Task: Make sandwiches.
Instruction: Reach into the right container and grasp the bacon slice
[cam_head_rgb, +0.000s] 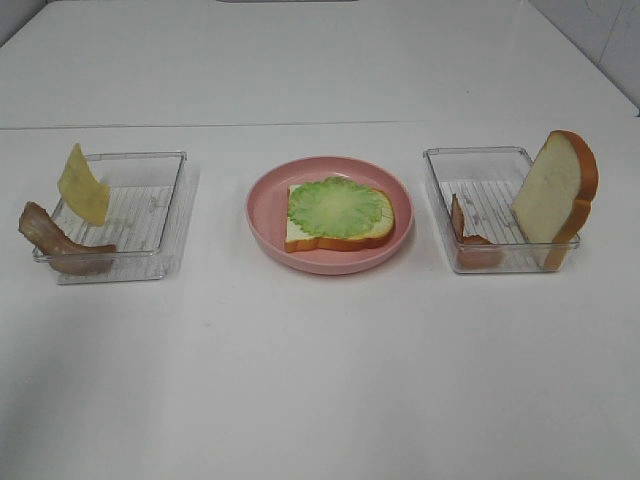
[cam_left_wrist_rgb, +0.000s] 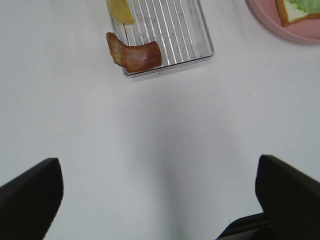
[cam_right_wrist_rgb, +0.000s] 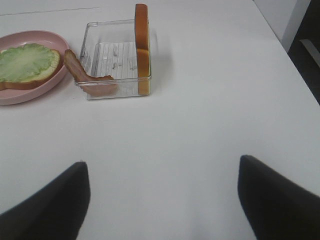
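A white bread slice (cam_head_rgb: 298, 236) with a green lettuce leaf (cam_head_rgb: 338, 207) on it lies on the pink plate (cam_head_rgb: 265, 205). A yellow cheese slice (cam_head_rgb: 83, 186) leans in the left clear tray (cam_head_rgb: 150, 200), and a bacon strip (cam_head_rgb: 55, 243) hangs over that tray's front corner. In the right clear tray (cam_head_rgb: 470, 165) a second bread slice (cam_head_rgb: 555, 190) stands upright beside another bacon strip (cam_head_rgb: 465, 232). My left gripper (cam_left_wrist_rgb: 160, 200) is open and empty over bare table, short of the bacon (cam_left_wrist_rgb: 135, 54). My right gripper (cam_right_wrist_rgb: 162, 200) is open and empty, short of the upright bread (cam_right_wrist_rgb: 142, 47).
The white table (cam_head_rgb: 320, 380) stretches in front of the trays and plate. A seam in the table (cam_head_rgb: 300, 125) runs behind them. The table's right edge (cam_right_wrist_rgb: 280, 45) and dark floor show in the right wrist view.
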